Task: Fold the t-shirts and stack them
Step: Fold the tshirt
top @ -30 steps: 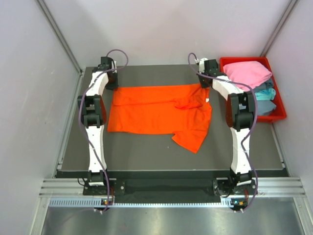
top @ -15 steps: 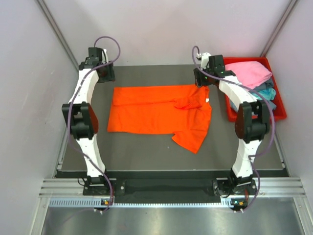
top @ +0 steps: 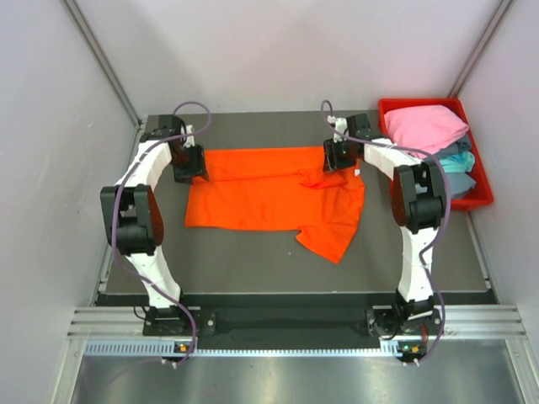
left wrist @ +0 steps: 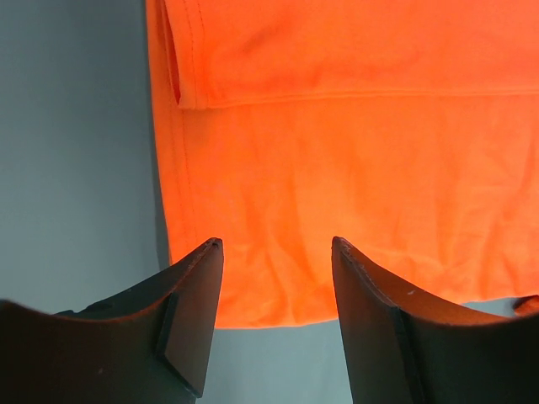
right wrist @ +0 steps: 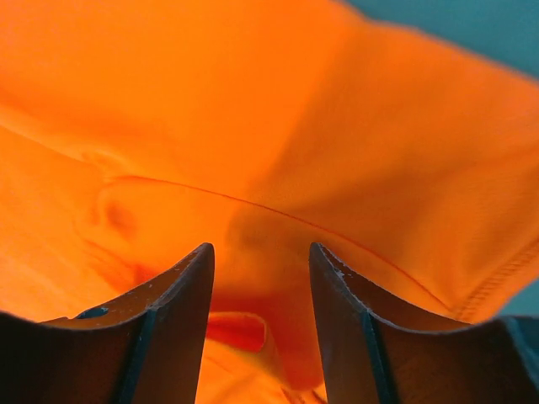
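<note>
The top camera is looking steeply down from above and behind the arm bases, taking in the whole table (top: 253,261), shirt (top: 253,189) and bin (top: 482,195). The left wrist camera is looking past the left gripper (left wrist: 275,246), close over a shirt corner and bare table. The right wrist camera is sitting closer still behind the right gripper (right wrist: 261,248), with orange folds filling its view. All three are sharing the shirt.

Orange t-shirt (top: 269,189): partly folded, spread flat at centre frame, one loose portion trailing toward lower right.
Pink t-shirt (top: 425,126): folded, top of pile, upper right.
Light teal t-shirt (top: 459,162) and grey-blue t-shirt (top: 455,183): crumpled beneath it.
</note>
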`<state>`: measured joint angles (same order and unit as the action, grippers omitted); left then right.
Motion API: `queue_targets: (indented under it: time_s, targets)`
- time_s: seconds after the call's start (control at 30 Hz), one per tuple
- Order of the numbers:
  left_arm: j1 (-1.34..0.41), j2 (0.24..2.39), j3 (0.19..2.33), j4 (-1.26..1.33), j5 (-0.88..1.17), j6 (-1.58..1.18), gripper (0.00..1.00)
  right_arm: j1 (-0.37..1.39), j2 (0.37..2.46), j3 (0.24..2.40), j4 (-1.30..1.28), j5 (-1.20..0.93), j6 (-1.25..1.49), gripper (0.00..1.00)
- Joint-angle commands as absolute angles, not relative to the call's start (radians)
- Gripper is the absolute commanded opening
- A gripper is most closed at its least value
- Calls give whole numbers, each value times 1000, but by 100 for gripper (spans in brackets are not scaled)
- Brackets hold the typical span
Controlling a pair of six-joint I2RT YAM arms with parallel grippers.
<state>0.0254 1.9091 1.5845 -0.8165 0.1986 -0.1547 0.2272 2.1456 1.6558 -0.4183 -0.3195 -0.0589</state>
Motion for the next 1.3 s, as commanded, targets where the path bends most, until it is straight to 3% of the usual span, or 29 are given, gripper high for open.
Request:
queue_targets:
  time_s: [0.0,0.6,0.97,1.27]
  targets:
    - [28,1787,1574,-805,203,-140,59,233,2131,1675,-402,-359,-40,49]
    - [37,1701,1523,-816,181,-161,61,278,1665,1140,-477,-420,23,49]
    - [60,1549,1246,-864,124,-195,62,402,1275,948,-679,-327,-602,52]
    - [58,1588,1276,-818,38,-164,61,580,1226,811,-759,-345,-709,48]
